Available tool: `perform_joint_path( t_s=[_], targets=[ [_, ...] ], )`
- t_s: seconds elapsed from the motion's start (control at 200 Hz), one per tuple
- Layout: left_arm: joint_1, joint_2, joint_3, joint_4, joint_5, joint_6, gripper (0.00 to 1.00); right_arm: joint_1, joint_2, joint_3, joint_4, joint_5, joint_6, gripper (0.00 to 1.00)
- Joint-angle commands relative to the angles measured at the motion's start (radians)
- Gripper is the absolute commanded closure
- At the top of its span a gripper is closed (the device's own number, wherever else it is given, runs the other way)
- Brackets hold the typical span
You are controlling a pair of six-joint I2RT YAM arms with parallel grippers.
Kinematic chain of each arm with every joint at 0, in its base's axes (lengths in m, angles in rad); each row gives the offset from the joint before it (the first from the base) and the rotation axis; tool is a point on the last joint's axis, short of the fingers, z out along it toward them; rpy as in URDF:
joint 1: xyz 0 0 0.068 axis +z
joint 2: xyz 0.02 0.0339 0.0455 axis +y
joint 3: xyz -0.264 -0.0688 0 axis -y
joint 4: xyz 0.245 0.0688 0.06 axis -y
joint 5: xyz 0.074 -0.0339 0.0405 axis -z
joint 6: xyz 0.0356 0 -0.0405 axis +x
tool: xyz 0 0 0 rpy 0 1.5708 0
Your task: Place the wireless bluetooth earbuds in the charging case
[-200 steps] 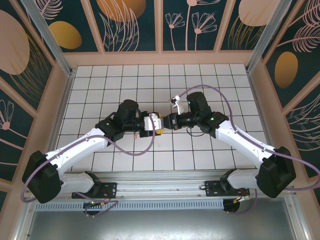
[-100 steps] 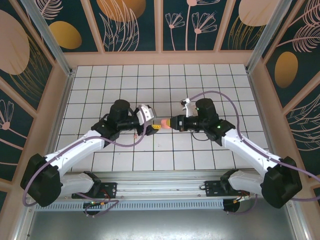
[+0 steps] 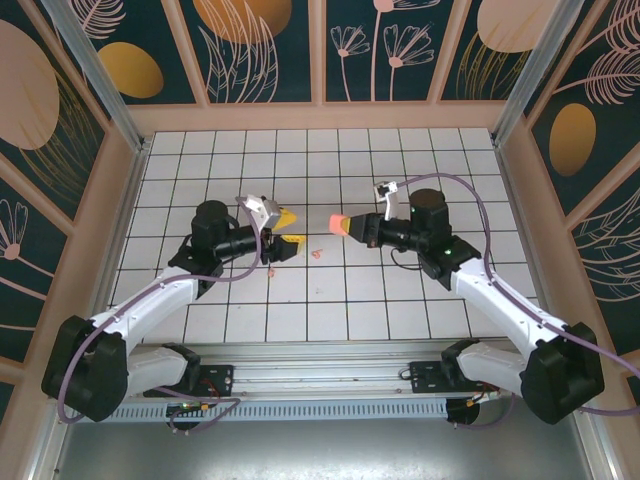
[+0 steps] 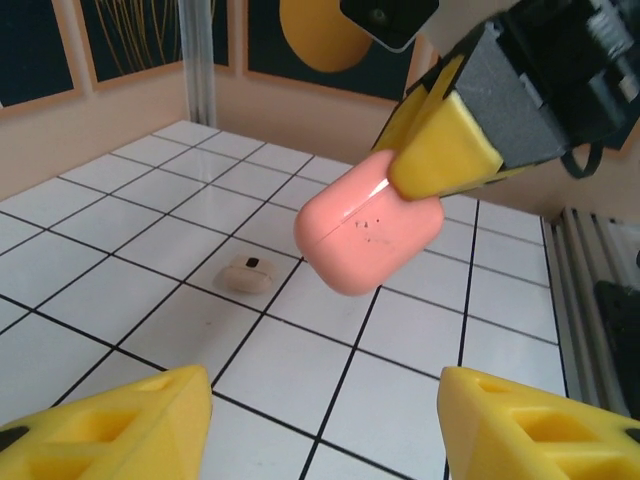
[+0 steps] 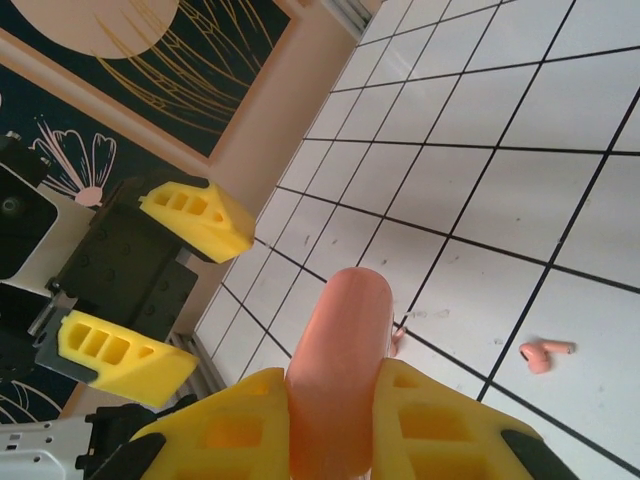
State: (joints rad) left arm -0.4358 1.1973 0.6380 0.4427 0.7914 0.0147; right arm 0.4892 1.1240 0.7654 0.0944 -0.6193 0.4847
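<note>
Aloft, the right tool (image 5: pixel 335 392) pinches a smooth, rounded pink case (image 4: pixel 368 236).

Overhead; opposed wrist close-ups on case (image 4: pixel 370 235)
</note>
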Motion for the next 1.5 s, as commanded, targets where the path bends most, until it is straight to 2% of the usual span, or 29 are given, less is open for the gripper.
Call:
perform_joint_path(
  t_s=[0.0, 0.105, 0.28, 0.531, 0.691, 0.876, 1.001, 1.271, 1.496],
  targets=[
    [0.01, -0.026, -0.014, 0.151, 0.087, -0.105, 0.39, -0.026, 0.01, 0.021, 0.077, -0.038, -0.038, 0.84],
    [0.029, -0.036, -0.052, 0.252, 0.079, -0.165, 0.4, -0.039, -0.001, 0.011, 0.116, -0.04, -0.04, 0.85],
    [0.074, -0.005, -0.117, 0.499, 0.104, -0.34, 0.4, -0.072, -0.035, -0.017, 0.199, -0.053, -0.031, 0.85],
    [0.092, 0.024, -0.122, 0.634, 0.144, -0.441, 0.4, -0.1, -0.035, -0.017, 0.317, -0.126, -0.059, 0.84],
    [0.092, 0.033, -0.112, 0.719, 0.191, -0.499, 0.4, -0.107, -0.027, -0.013, 0.384, -0.229, -0.08, 0.84],
    [0.091, 0.018, -0.056, 0.614, 0.255, -0.442, 0.41, -0.107, -0.008, 0.027, 0.414, -0.373, -0.099, 0.84],
    [0.091, 0.015, -0.009, 0.533, 0.299, -0.4, 0.41, -0.095, 0.008, 0.044, 0.43, -0.422, -0.096, 0.84],
    [0.071, 0.02, 0.08, 0.367, 0.368, -0.312, 0.42, 0.013, 0.072, 0.12, 0.367, -0.42, -0.216, 0.84],
    [0.042, 0.027, 0.107, 0.258, 0.409, -0.237, 0.44, 0.04, 0.134, 0.173, 0.395, -0.455, -0.272, 0.83]
  ],
)
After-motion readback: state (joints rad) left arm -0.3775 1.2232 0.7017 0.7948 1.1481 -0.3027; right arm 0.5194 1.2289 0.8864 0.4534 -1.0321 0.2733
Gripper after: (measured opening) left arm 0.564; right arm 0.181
